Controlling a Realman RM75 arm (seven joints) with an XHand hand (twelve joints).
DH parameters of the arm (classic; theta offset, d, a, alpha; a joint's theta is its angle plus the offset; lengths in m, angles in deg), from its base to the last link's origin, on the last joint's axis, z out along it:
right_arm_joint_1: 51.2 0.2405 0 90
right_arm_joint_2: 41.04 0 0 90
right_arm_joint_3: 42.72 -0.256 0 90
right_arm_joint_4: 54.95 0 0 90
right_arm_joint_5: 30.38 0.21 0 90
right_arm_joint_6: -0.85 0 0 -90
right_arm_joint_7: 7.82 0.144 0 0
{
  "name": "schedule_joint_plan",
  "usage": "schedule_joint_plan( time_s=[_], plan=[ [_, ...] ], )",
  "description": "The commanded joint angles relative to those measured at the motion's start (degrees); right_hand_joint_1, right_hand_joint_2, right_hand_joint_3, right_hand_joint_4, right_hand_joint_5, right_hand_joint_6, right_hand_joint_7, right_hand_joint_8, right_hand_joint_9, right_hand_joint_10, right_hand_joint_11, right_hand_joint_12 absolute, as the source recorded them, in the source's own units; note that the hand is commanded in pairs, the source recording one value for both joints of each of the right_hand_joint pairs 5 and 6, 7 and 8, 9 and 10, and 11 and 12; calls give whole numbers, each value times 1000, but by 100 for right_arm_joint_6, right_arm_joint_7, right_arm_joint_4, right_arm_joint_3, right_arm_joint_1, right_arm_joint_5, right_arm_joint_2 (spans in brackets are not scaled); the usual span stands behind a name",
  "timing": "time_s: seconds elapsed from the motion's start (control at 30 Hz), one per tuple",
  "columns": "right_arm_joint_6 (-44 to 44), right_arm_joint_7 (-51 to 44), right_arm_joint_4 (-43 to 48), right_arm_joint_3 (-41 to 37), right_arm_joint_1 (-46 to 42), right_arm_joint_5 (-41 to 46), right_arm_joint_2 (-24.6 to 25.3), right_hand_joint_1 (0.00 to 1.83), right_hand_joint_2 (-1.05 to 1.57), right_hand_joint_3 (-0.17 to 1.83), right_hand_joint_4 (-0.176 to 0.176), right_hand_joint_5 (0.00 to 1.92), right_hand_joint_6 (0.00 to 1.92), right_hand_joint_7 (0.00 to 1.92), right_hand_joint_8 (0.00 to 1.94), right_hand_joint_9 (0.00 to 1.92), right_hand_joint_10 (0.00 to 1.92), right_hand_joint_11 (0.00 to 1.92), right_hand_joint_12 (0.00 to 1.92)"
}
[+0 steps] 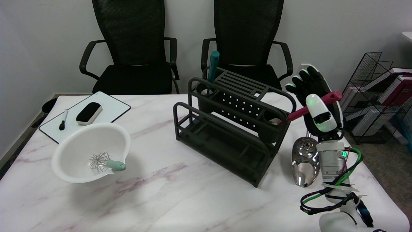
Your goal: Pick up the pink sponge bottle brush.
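Right hand [317,103] raised beside dish rack [231,125]; fingers [304,80] open behind pink sponge bottle brush [313,104] handle, thumb across front. Brush slants down-left from fingers, head in rack's cup [270,127], probably not yet being lifted. Chrome scoop [304,166] on tabletop [180,193] below wrist.

Two chairs [132,45] (both black) — one rack [225,129], one bowl [91,151], one whisk [106,162].

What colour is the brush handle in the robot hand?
Dark pink, almost magenta brush handle; head view.
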Motion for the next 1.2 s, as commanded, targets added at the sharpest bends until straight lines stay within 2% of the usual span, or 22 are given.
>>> schedule_joint_plan(
  time_s=[0.03, 0.2, 0.3, 0.33, 0.37, 0.43, 0.53, 0.63, 0.8, 1.03, 1.2],
  plan=[
    [440, 30, 338, -177, -15, 20, -13, 1082, 467, 1050, 0, 532, 532, 488, 488, 601, 601, 802, 802],
    [579, 30, 478, -196, -15, 20, -77, 1086, 490, 1066, 0, 643, 643, 510, 510, 676, 676, 914, 914],
    [629, 30, 548, -247, -16, -20, -88, 1086, 513, 1053, 0, 772, 772, 592, 592, 786, 786, 1110, 1110],
    [643, 30, 567, -257, -16, -33, -88, 1083, 531, 1037, 0, 823, 823, 756, 756, 874, 874, 1231, 1231],
    [665, 30, 597, -260, -16, -36, -88, 1082, 542, 1026, 0, 844, 844, 845, 845, 932, 932, 1282, 1282],
    [704, 30, 634, -260, -16, -36, -88, 1069, 588, 965, 0, 927, 927, 1159, 1159, 1102, 1102, 1417, 1417],
    [754, 30, 654, -260, -17, -36, -89, 1042, 650, 904, 0, 1069, 1069, 1406, 1406, 1313, 1313, 1515, 1515],
    [816, 25, 654, -273, -17, -36, -89, 1009, 714, 874, 0, 1181, 1181, 1537, 1537, 1446, 1446, 1558, 1558],
    [883, 6, 654, -284, 5, -36, -89, 982, 815, 837, 0, 1363, 1363, 1640, 1640, 1511, 1511, 1578, 1578],
    [1040, -18, 668, -316, 51, -44, -102, 862, 1156, 771, 0, 1898, 1898, 1829, 1829, 1674, 1674, 1627, 1627],
    [1141, -18, 720, -324, 88, -52, -113, 870, 1189, 772, 0, 1920, 1920, 1920, 1920, 1808, 1808, 1710, 1710]
  ],
)
